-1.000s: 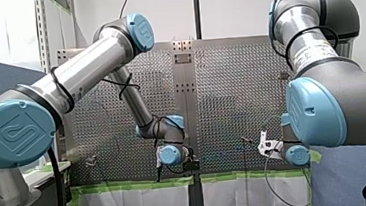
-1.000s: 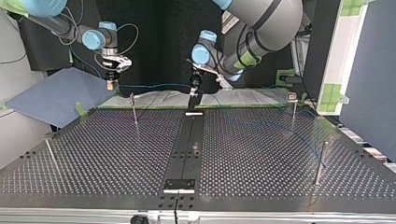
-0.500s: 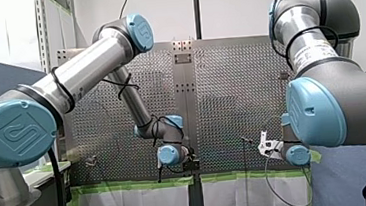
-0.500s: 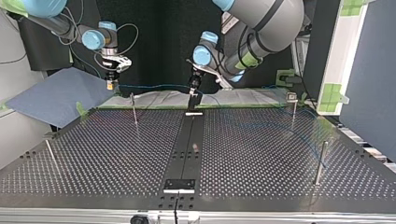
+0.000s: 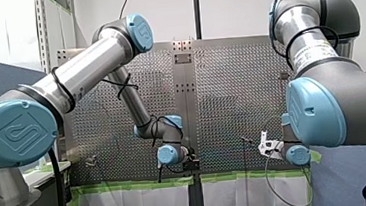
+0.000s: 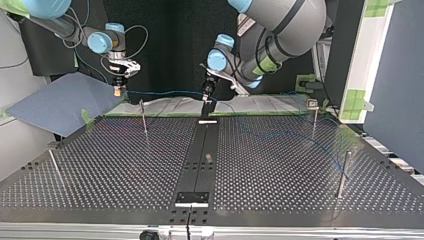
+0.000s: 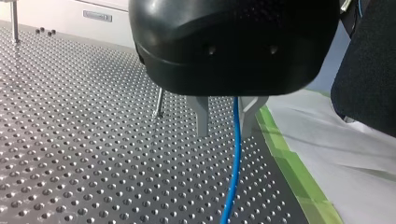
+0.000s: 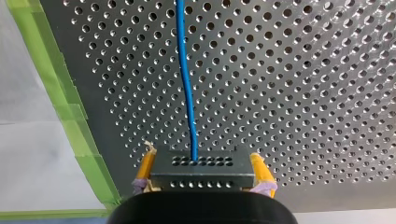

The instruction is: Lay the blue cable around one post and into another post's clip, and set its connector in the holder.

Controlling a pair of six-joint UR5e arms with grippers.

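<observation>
The blue cable (image 8: pixel 186 79) runs out of a black connector block (image 8: pixel 203 169) over the perforated plate. My right gripper (image 8: pixel 201 156) is shut on that block, a yellow pad (image 8: pixel 146 167) on each side. In the top view my right gripper (image 6: pixel 118 90) hangs at the far left edge of the table, and the cable (image 6: pixel 165 92) stretches from it to my left gripper (image 6: pixel 206 97) at the middle. In the left wrist view the cable (image 7: pixel 235 154) passes between my left gripper's (image 7: pixel 225 133) metal fingers (image 7: pixel 201 116), which stand apart, the cable close to one of them.
Thin posts stand on the plate: one (image 6: pixel 143 117) near my right gripper, one with a clip on top (image 6: pixel 313 105) at the far right, one (image 6: pixel 343 172) nearer right, one (image 6: pixel 54 165) nearer left. Green tape (image 7: pixel 289 168) and white cloth border the plate.
My left arm's wrist has shifted slightly to the top view's right. My right arm and the connector have stayed in place.
</observation>
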